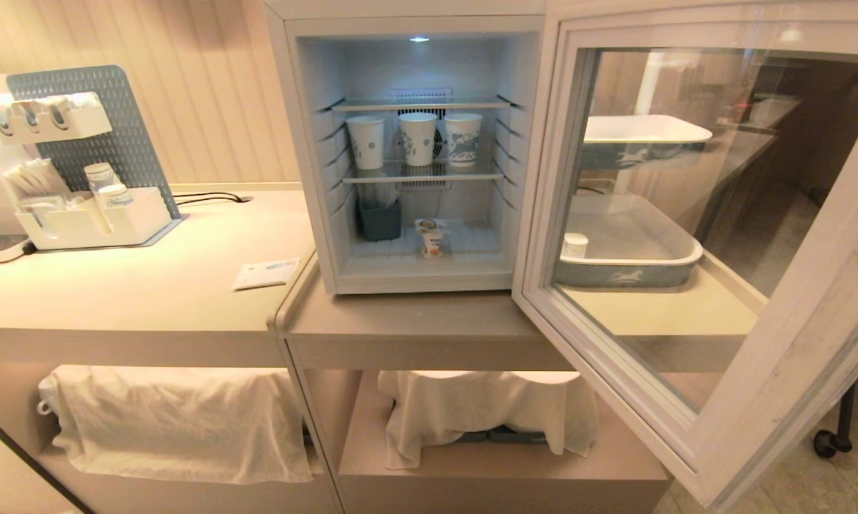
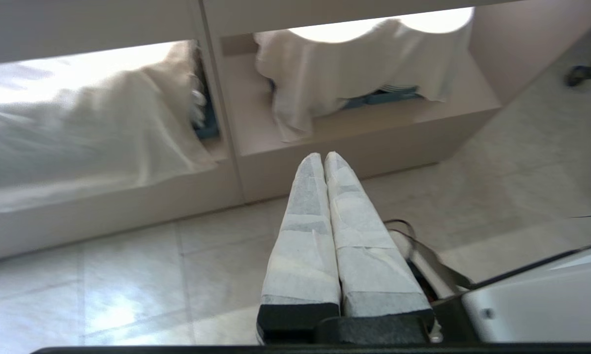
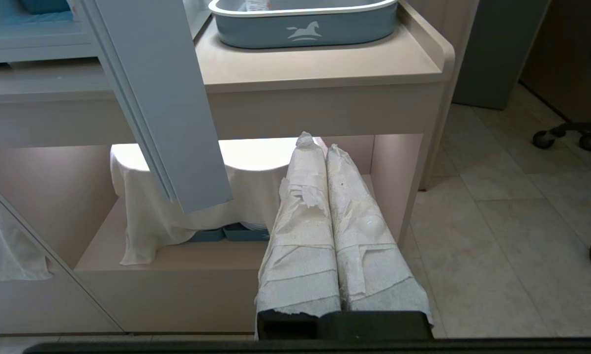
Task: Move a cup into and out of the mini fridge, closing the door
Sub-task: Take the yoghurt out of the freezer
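The white mini fridge (image 1: pixel 308 185) stands on the counter with its door (image 1: pixel 779 400) swung wide open to the right. The small cup (image 1: pixel 432 238) with an orange label stands on the fridge floor, near the front. Neither arm shows in the head view. My left gripper (image 2: pixel 323 156) is shut and empty, low over the floor, pointing at the cloth-covered lower shelves. My right gripper (image 3: pixel 314 141) is also shut and empty, below the counter edge, beside the lower corner of the door (image 3: pixel 177 147).
Three taller paper cups (image 1: pixel 418 138) stand on the fridge's wire shelf, with a dark bin (image 1: pixel 380 220) below. A blue tray (image 1: pixel 625 275) holding a small white pot sits behind the door glass. An organiser rack (image 1: pixel 90 214) stands at the left. White cloths (image 1: pixel 179 421) drape the lower shelves.
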`<state>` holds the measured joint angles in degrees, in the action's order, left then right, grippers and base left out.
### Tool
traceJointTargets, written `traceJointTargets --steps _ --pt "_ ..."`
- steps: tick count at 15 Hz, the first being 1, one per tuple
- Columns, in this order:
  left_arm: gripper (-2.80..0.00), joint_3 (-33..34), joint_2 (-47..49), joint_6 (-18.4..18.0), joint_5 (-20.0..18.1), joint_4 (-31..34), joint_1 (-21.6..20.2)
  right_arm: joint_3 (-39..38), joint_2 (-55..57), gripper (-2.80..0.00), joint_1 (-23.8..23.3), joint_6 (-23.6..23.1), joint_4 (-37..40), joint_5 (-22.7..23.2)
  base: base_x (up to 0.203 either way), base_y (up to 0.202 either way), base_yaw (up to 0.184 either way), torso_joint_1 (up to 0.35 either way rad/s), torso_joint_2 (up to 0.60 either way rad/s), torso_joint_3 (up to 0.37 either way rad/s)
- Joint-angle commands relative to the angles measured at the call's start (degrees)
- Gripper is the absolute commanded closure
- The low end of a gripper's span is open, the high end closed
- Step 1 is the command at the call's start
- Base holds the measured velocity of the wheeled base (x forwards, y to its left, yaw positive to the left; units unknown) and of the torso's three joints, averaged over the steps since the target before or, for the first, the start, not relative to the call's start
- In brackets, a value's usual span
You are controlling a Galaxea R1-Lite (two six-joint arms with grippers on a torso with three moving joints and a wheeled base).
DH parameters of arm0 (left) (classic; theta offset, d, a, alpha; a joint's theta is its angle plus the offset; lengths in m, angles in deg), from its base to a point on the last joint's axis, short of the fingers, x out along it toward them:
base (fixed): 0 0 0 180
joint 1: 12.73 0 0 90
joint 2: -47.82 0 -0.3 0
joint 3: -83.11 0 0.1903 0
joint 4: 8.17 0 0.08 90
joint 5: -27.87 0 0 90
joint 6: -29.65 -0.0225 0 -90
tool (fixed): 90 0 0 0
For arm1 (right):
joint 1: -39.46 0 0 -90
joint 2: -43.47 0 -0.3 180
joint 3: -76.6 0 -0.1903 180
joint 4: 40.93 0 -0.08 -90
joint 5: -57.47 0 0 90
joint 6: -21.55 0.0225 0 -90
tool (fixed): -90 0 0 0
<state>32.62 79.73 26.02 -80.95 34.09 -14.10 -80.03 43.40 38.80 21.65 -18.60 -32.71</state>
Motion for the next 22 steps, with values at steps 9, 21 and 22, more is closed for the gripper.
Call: traceJointTargets --steps 9,21,22 --pt "0.0 14.4 -19.1 -1.1 18.0 -5.1 -0.2 -0.5 0.1 0.0 0.0 0.0 0.0 0.0 0.0 0.0 0.0 0.0 0.0 0.0" --pt "0.0 25.2 -31.9 -0.9 18.5 -15.2 1.3 -0.5 0.1 0.0 0.0 0.0 0.0 0.0 0.0 0.0 0.0 0.0 0.0 0.0" --pt "0.0 26.7 -31.8 -0.9 17.8 -18.7 1.4 -0.5 0.1 0.0 0.0 0.0 0.0 0.0 0.0 0.0 0.0 0.0 0.0 0.0"
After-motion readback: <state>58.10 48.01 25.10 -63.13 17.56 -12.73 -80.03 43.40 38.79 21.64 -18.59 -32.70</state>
